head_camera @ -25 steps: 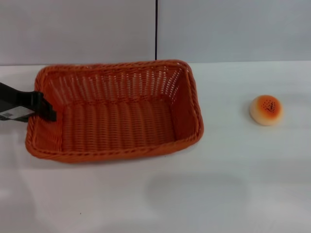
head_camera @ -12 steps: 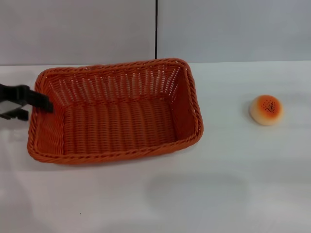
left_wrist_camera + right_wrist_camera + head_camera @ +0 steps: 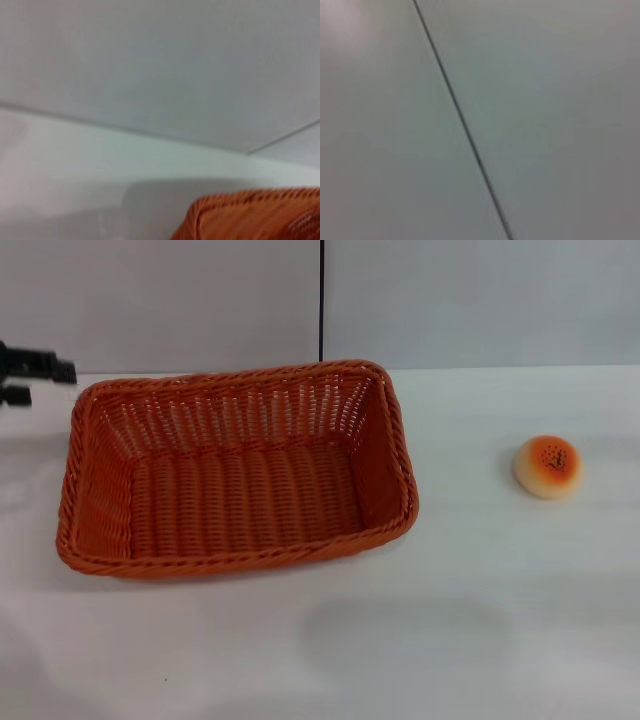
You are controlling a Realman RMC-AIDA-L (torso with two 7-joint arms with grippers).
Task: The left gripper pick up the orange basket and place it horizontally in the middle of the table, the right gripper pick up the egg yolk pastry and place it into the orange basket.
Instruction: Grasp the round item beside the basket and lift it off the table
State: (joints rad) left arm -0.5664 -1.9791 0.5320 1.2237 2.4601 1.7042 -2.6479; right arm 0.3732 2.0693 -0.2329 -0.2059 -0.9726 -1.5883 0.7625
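orange basket long axis left-right on table; left gripper apart (fingers spread, empty).

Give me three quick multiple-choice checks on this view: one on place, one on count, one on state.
1. Where is the small round cream pastry with the orange-brown top?
A. in the basket
B. on the white table, on the basket's right
C. in a claw

2. How many pastries show?
A. one
B. two
C. three

3. The large orange woven basket is:
A. gripped
B. overturned
C. free, upright, empty

Key: 1 B, it sits apart on bare tabletop; 2 A, only one shows; 3 C, the left claw is clear of its rim.
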